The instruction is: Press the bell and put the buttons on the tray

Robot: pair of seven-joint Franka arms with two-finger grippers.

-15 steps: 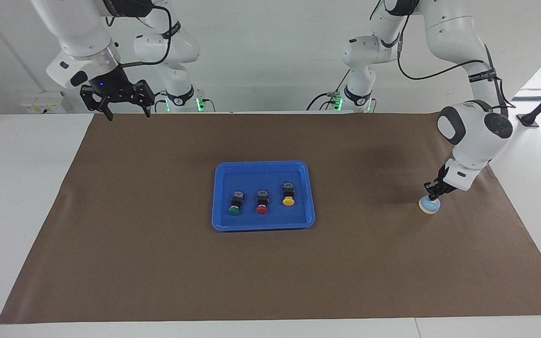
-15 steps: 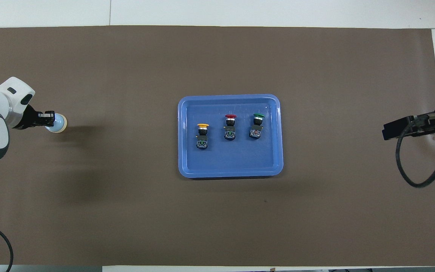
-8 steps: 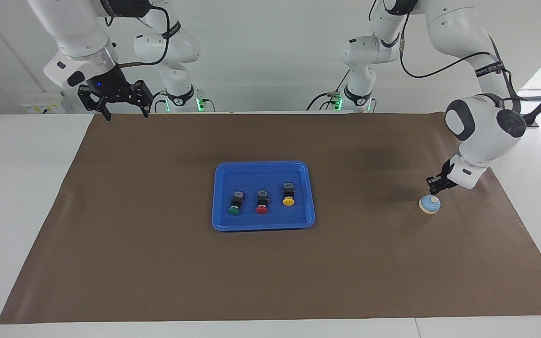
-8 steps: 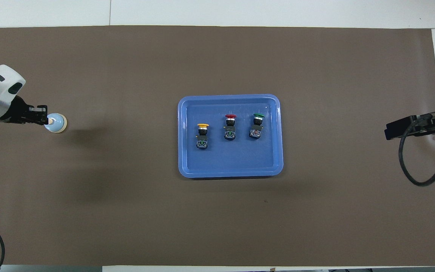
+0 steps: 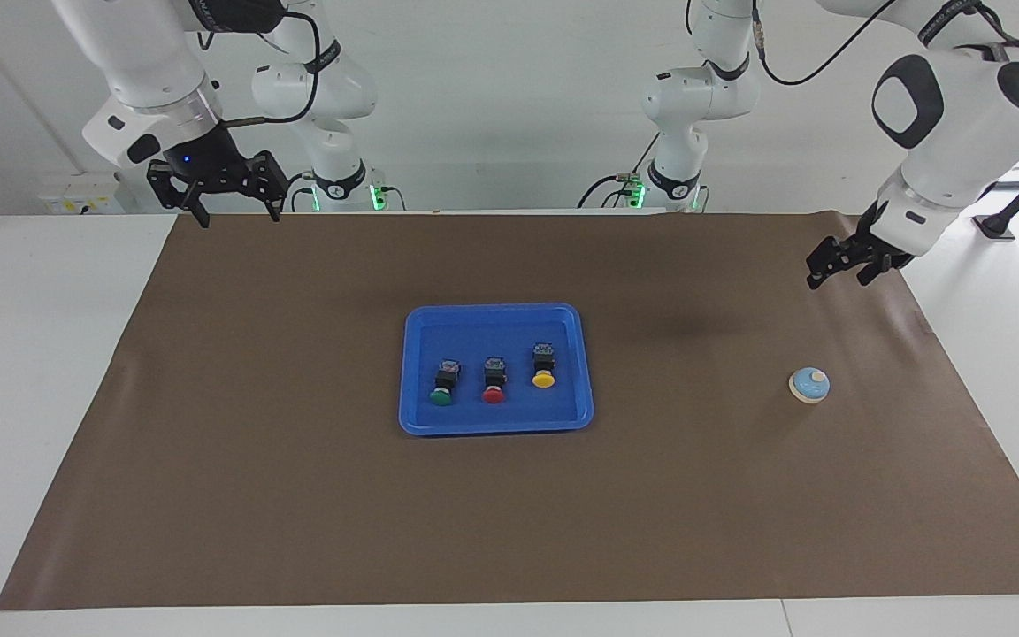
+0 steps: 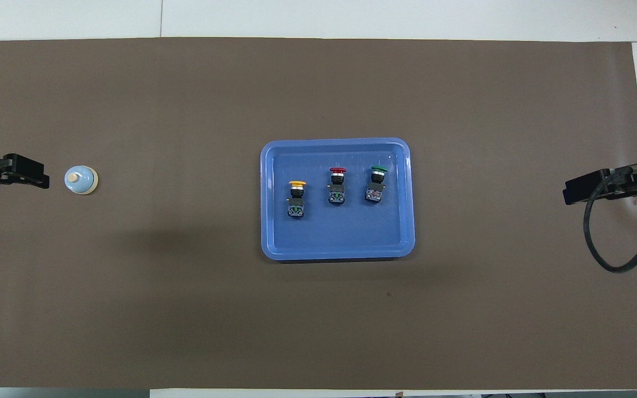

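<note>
The light-blue bell [image 5: 809, 385] with its cream knob stands alone on the brown mat toward the left arm's end of the table; it also shows in the overhead view [image 6: 81, 180]. My left gripper [image 5: 837, 276] hangs in the air above the mat, clear of the bell and touching nothing; the overhead view shows it [image 6: 45, 181] beside the bell. The blue tray [image 5: 496, 308] at mid-table holds the green button [image 5: 440, 397], the red button [image 5: 494, 395] and the yellow button [image 5: 543, 379] in a row. My right gripper [image 5: 241, 212] is open and empty, raised over the mat's edge nearest the robots, and waits.
A brown mat [image 5: 297, 495] covers most of the white table. The tray's rim [image 6: 335, 141] shows in the overhead view, with the yellow button [image 6: 297, 183], red button [image 6: 338, 170] and green button [image 6: 379, 169] inside. The right gripper [image 6: 567, 196] and its black cable show over the mat's end.
My left gripper was down on the bell's top. It has lifted off and drawn up and back toward the robots. The bell stays in place. The right arm has barely moved.
</note>
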